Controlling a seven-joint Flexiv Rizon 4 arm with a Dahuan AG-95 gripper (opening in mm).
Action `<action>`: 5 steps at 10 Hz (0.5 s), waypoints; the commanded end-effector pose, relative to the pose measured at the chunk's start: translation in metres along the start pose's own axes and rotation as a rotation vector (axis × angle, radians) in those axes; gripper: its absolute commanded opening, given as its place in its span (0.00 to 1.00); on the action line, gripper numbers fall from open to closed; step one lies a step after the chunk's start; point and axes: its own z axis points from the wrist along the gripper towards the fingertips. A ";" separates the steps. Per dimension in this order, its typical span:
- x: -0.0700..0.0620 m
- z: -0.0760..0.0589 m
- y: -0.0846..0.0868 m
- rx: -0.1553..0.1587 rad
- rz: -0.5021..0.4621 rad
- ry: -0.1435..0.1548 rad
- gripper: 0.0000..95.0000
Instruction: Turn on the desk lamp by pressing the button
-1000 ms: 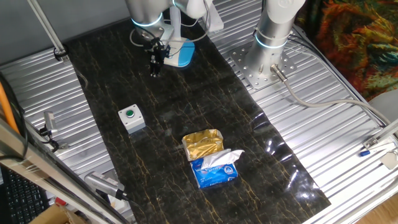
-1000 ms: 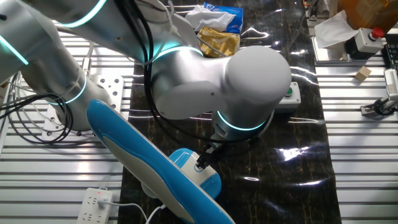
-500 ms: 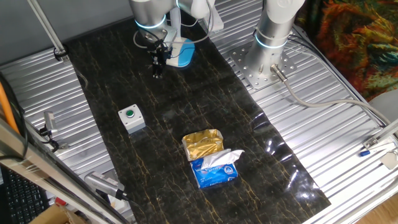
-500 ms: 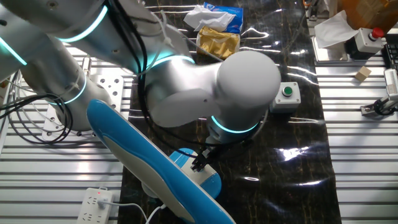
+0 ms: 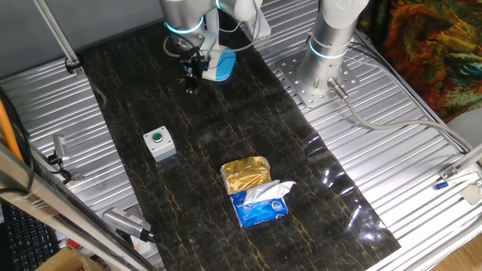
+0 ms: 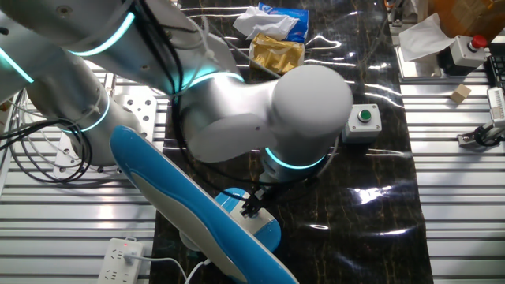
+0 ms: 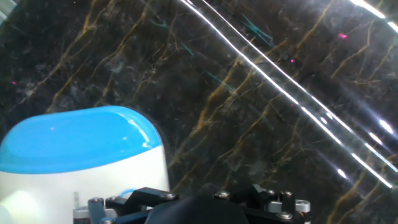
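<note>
The desk lamp's flat base (image 5: 221, 66) has a light blue rim and a white centre and stands at the far end of the dark mat, with its slim white stem (image 5: 213, 30) rising behind it. In the other fixed view the base (image 6: 260, 227) lies partly behind the lamp's long blue head (image 6: 173, 205). My gripper (image 5: 192, 77) hangs just left of the base, its dark tip (image 6: 252, 207) low over the base's edge. The hand view shows the base (image 7: 81, 155) at lower left and only the gripper body (image 7: 199, 208). The fingertips are hidden. A round, blue-ringed button on the base can partly be made out beside the gripper.
A grey box with a green button (image 5: 158, 141) sits mid-left on the mat (image 5: 248, 128). A gold packet (image 5: 245, 175) and a blue tissue pack (image 5: 260, 205) lie nearer. A second arm's pedestal (image 5: 320, 71) stands on the right. A power strip (image 6: 126, 252) lies beside the lamp.
The arm has shifted slightly towards the lamp base, bringing the gripper closer to its edge. The lamp and the other objects have not moved.
</note>
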 end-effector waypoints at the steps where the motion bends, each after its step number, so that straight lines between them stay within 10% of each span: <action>1: -0.002 -0.004 0.002 -0.002 0.003 -0.004 1.00; 5: -0.001 -0.005 0.002 0.007 0.003 -0.009 1.00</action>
